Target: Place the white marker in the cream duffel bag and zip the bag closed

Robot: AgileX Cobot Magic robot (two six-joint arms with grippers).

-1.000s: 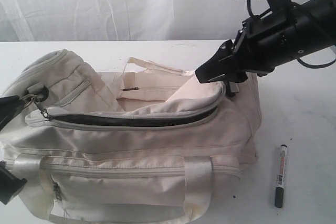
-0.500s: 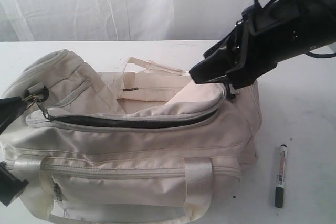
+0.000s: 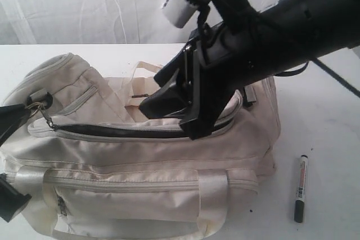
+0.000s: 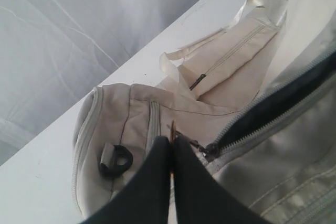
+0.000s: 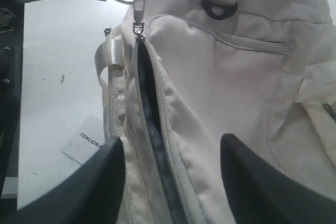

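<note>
The cream duffel bag [image 3: 140, 155] lies on the white table, its top zip [image 3: 129, 130] open as a long dark slit. The white marker [image 3: 301, 188] lies on the table to the right of the bag, touching neither gripper. My right gripper [image 3: 166, 121] hangs open above the middle of the zip slit, with nothing between its fingers; the slit [image 5: 149, 108] runs below the open right gripper [image 5: 170, 145]. At the bag's left end my left gripper [image 4: 171, 142] is shut on the zipper pull [image 4: 172, 128], next to the slider [image 4: 210, 150].
A white curtain [image 3: 84, 4] hangs behind the table [image 3: 326, 111]. A black strap ring [image 4: 118, 158] sits on the bag's end near the left gripper. A white printed card [image 5: 86, 140] lies on the table beside the bag. The bag's webbing handle [image 3: 211, 195] hangs at the front.
My right arm has swung left from the bag's right end to over the middle of the zip, staying open. The left gripper, bag and marker have not moved.
</note>
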